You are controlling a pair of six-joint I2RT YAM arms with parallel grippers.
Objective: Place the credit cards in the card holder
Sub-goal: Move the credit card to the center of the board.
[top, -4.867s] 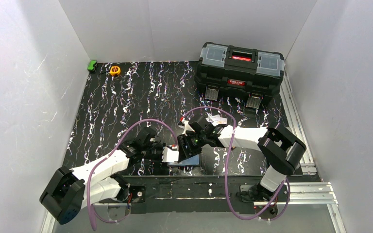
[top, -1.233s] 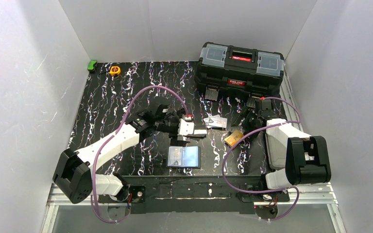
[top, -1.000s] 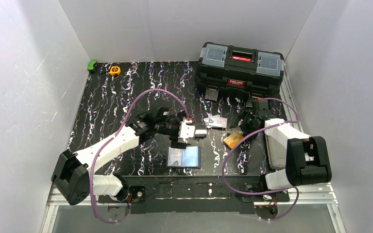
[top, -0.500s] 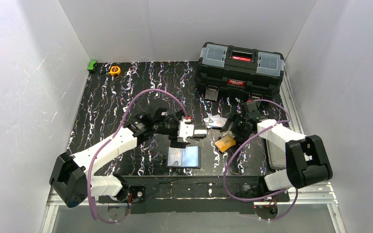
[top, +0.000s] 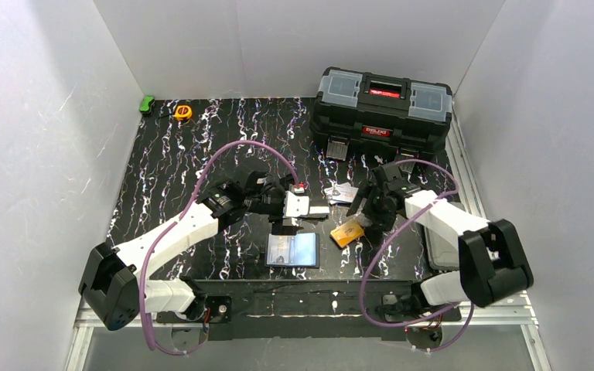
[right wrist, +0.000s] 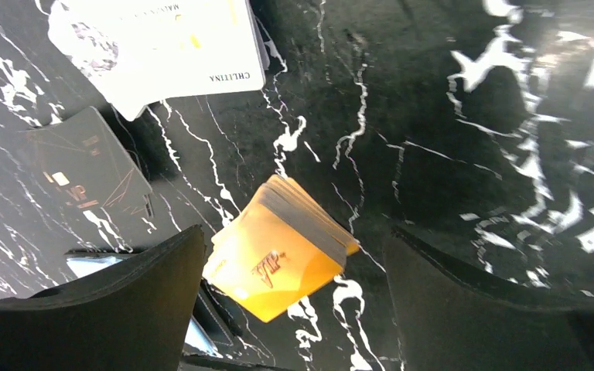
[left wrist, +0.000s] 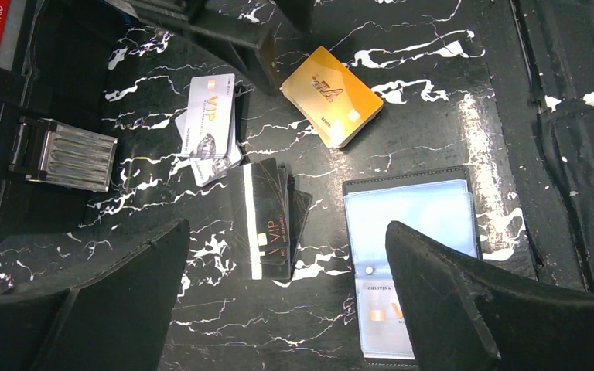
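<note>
Black, white-veined tabletop [top: 201, 154] holds a task that looks barely begun: the left gripper [left wrist: 285, 232] and right gripper [right wrist: 294, 239] both gape wide and empty. The card holder [left wrist: 414, 255] lies open at the near edge with seemingly one card sleeved, while orange credit cards [left wrist: 331, 95], silver ones [left wrist: 209, 124] and black ones [left wrist: 271, 220] lie loose beyond it. The toolbox [top: 383, 108] label reads "ELECTRIC"; cards read "VIP".
</note>
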